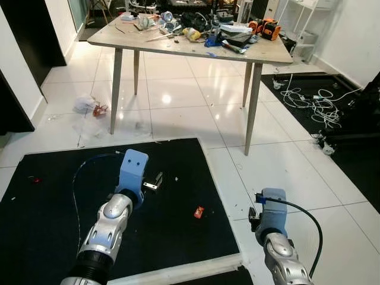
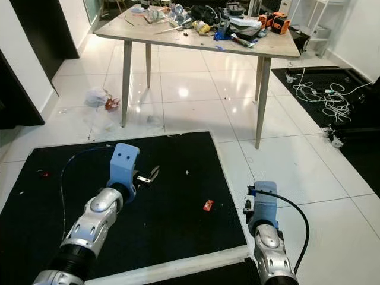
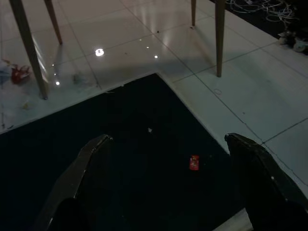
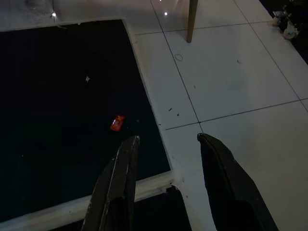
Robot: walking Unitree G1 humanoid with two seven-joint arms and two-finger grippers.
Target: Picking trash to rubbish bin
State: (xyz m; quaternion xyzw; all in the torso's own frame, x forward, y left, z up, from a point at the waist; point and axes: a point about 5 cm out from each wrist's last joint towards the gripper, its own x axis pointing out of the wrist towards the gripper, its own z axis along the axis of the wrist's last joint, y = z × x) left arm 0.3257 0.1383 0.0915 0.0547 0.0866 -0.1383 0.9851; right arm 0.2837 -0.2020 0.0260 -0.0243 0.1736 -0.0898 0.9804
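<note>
A small red wrapper (image 1: 199, 212) lies on the black floor mat (image 1: 59, 202), near the mat's right edge. My left gripper (image 1: 154, 180) hovers over the mat, left of and a little beyond the wrapper. In the left wrist view its fingers (image 3: 86, 178) stand wide open, with the wrapper (image 3: 194, 162) ahead between them. My right gripper (image 4: 168, 138) is open and empty above the mat's white border, with the wrapper (image 4: 117, 122) just beyond one finger. A crumpled plastic bag with a red scrap (image 1: 87, 105) lies by the table's left leg. Another red bit (image 1: 37, 179) sits at the mat's left.
A wooden table (image 1: 178, 47) cluttered with tools stands ahead on white tiles, its legs (image 1: 253, 107) close to the mat's far corner. White cables (image 1: 314, 101) sprawl over a second dark mat at the right. A thin black cable (image 1: 76, 178) loops across the near mat.
</note>
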